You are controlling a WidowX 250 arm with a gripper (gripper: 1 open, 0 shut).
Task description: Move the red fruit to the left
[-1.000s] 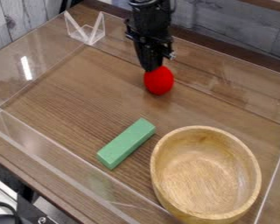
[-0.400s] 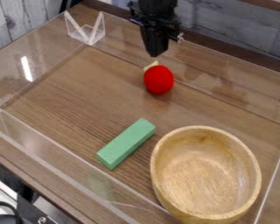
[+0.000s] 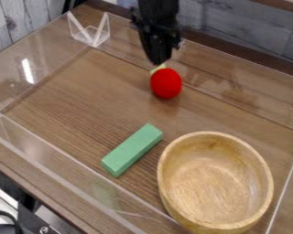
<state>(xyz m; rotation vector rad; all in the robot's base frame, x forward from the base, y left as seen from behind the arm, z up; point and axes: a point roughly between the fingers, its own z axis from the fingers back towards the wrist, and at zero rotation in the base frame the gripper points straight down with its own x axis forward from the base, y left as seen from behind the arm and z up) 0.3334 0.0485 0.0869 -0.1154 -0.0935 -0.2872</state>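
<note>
Fingers [image 3: 146, 57] have lowered towards the red fruit, opening indeterminable, nothing visibly gripped; red fruit [image 3: 165, 84] remains unmoved, so the task appears unfulfilled.

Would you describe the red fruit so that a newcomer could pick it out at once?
Find the big round wooden bowl at the front right of the table. The red fruit lies on the bare wood beyond it, farther from the camera. It is small, round and bright red, unlike the flat green block.
</note>
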